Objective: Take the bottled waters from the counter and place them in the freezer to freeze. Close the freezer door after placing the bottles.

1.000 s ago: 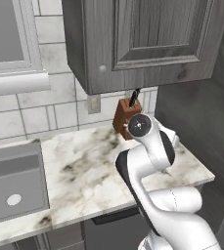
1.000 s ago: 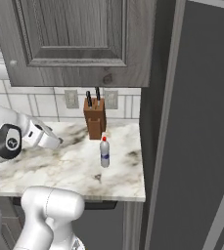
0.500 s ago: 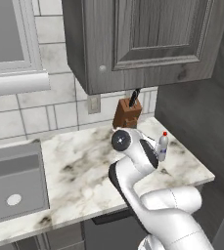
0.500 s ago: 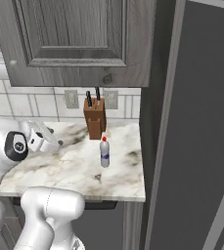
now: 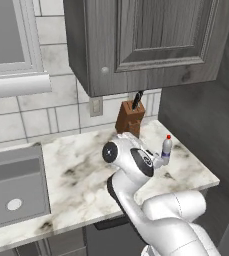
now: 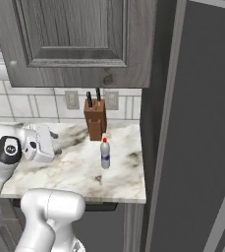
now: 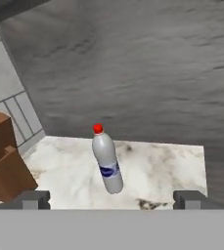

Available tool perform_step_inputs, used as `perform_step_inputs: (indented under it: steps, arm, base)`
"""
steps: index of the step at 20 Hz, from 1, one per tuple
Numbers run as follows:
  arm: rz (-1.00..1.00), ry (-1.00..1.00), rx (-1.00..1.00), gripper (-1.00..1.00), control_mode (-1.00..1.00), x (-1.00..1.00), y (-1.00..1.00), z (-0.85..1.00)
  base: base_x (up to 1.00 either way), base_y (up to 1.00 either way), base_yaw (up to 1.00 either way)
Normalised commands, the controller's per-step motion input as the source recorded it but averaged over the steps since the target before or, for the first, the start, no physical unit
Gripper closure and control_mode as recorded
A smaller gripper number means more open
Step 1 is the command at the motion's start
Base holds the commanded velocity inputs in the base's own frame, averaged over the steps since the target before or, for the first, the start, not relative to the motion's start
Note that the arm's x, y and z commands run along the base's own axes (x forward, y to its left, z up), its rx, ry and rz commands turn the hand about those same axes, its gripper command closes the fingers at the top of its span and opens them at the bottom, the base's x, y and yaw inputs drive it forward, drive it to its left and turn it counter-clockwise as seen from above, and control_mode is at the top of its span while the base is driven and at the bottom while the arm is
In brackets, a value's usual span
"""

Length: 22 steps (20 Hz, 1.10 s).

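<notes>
- Since one second ago my arm has swung lower and turned toward the red-capped water bottle [image 7: 106, 161], which was hidden behind the arm in the left base view and now shows beside it.
- It stands upright on the marble counter [image 6: 124, 182], near the right end, in front of the knife block [image 6: 95, 119] and apart from it.
- My gripper [image 7: 111, 199] faces the bottle with jaws fully apart, holding nothing.
- I judge this is the approach for the first pick; next I must advance until the bottle sits between the fingertips, then close.
- Two dark knife handles stand in the knife block; the sink basin [image 5: 16, 192] at the left holds nothing I can see.
</notes>
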Motion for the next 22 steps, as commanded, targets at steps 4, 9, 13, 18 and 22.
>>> perform_step_inputs:
  steps: [4, 9, 13, 18, 22]
  arm:
    - [-0.32, 0.00, 0.00, -1.00, -1.00, 0.18, -0.14, 0.00]
    - [-0.24, 0.00, 0.00, -1.00, -1.00, 0.33, -0.22, -0.04]
    - [-0.11, 0.00, 0.00, -1.00, -1.00, 0.16, -0.08, -0.06]
    - [-0.07, 0.05, 0.00, -1.00, -1.00, 0.00, -0.14, -0.14]
    - [-0.03, 0.06, 0.00, -1.00, -1.00, 0.00, -0.39, -0.30]
  base:
    - [0.00, 0.00, 0.00]
    - [0.00, 0.00, 0.00]
    - [0.00, 0.00, 0.00]
    - [0.00, 0.00, 0.00]
    - [0.00, 0.00, 0.00]
